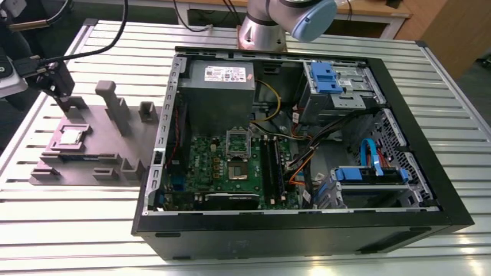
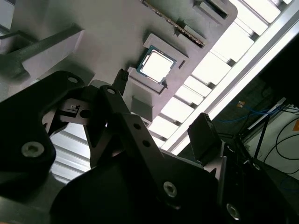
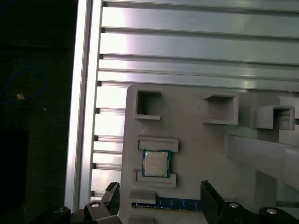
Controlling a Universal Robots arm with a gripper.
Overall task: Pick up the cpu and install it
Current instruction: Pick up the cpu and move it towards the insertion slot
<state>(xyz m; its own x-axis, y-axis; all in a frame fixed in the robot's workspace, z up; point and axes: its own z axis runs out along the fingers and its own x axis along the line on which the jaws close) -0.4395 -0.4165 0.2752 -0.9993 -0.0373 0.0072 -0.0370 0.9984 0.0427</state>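
Slats of aluminium make up the table (image 1: 77,230) in the exterior view. On it, at the exterior view's left, a grey moulded fixture (image 1: 107,146) sits just beside an open computer case (image 1: 307,230). The cpu (image 1: 71,135) lies flat in a square recess of that fixture, silvery top up. The gripper (image 1: 61,99) hangs over the fixture's far end, near the cpu but apart from it. Inside the case are a green motherboard (image 1: 207,167) with a dark square socket (image 1: 238,172) and a grey power supply box (image 1: 218,80), and the arm (image 1: 265,29) rises behind the case. In the second wrist view the cpu (image 2: 156,65) gleams in its recess on the fixture (image 2: 107,28), with the bright table (image 2: 205,70) slats beyond. The gripper (image 2: 162,105) stands spread wide, its dark fingertips (image 2: 122,78) set far apart with nothing held between them, and neither touches the chip. In the first wrist view the cpu (image 3: 155,163) rests between two low ridges of the fixture (image 3: 196,149), with a blue-edged strip (image 3: 175,204) lying in a slot just beside it. The gripper (image 3: 159,190) is parted and empty, one fingertip to each side of the chip's line and clear of it, over the table (image 3: 187,46).
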